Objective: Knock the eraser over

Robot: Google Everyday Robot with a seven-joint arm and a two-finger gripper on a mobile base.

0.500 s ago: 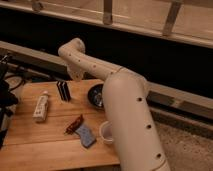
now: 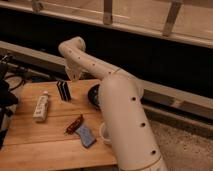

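The eraser [image 2: 63,91], a small black block with thin pale stripes, stands upright at the back of the wooden table [image 2: 45,150]. My white arm bends over the table from the right. My gripper [image 2: 71,76] hangs at the arm's end, above and to the right of the eraser, well clear of its top. It does not touch the eraser.
A white tube with a label [image 2: 41,106] lies left of the eraser. A reddish-brown object [image 2: 74,124] and a flat light-blue pad [image 2: 86,136] lie mid-table. A dark bowl [image 2: 94,95] and a white cup [image 2: 104,134] sit beside my arm. Cables lie at the left edge.
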